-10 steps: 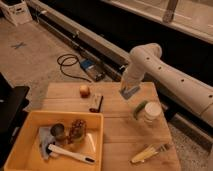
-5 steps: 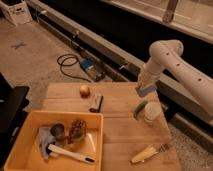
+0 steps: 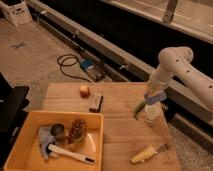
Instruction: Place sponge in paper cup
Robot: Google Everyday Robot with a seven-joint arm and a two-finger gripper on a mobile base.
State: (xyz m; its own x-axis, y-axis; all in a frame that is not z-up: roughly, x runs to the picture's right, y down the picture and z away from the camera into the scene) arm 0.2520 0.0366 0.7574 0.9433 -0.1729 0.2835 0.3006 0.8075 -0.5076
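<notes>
At the white arm's (image 3: pixel 176 59) tip, the gripper (image 3: pixel 152 103) is closed tight on the small blue-grey soft sponge (image 3: pixel 156 97), right over the small white paper cup (image 3: pixel 152 114) on the wooden desk (image 3: pixel 117 132). The placing step seems in hand. Next it should lower squarely into the rim, then let go.

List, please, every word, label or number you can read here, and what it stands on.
No text can be read.
On the white box, far left: dark marks, too blurred.
On the paper cup, under the tool holding the sponge: no print visible.
</notes>
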